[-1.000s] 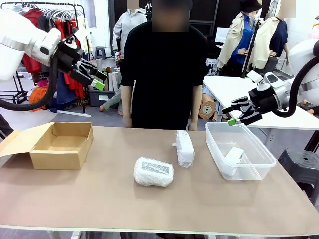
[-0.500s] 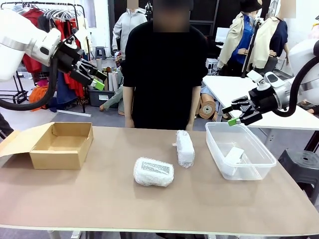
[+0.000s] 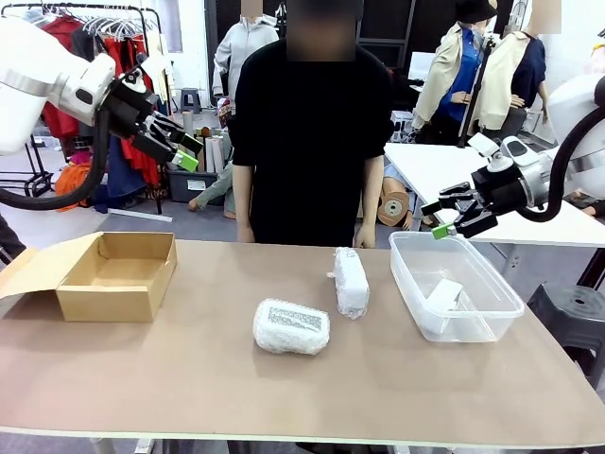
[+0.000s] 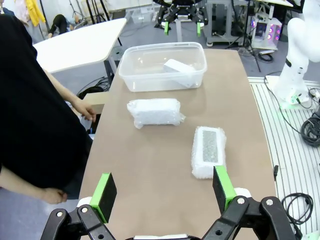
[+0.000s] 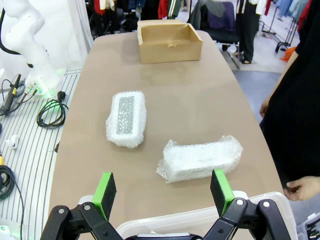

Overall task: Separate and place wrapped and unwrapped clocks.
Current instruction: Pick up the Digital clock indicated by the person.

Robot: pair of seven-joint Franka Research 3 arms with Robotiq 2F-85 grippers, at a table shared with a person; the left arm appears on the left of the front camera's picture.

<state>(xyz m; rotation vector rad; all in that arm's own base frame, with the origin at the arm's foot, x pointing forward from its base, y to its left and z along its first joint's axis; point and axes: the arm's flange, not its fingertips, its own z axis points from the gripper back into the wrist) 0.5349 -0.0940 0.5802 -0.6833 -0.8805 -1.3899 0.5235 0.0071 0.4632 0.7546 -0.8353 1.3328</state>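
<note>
In the front view's upper left, the left end effector (image 3: 189,151) hangs high in the air, released, its two green-padded fingers spread wide with nothing between them. It is well apart from every clock. Below it, at the left of the brown table (image 3: 189,378), stands one open cardboard box (image 3: 118,274), rectangular, with a flap folded out to the left. There are three clocks: two wrapped and one bare. The wrapped clock with the grey face (image 3: 291,326) lies in the lower centre, a rounded oblong bundle of whitish bubble wrap, with the speckled grey panel turned upward. Just right of it and farther up the frame lies the second wrapped clock (image 3: 351,281), another oblong bubble-wrap bundle, lying end-on to the camera in front of the person (image 3: 312,142) in black. At the right stands one clear plastic tub (image 3: 454,284), rectangular with rounded corners. The bare clock (image 3: 442,293), a smooth white rounded block, lies tilted inside it. Above the tub's far rim, the right end effector (image 3: 433,219) hovers released, empty, fingers wide, near the bare clock but clear of it.
</note>
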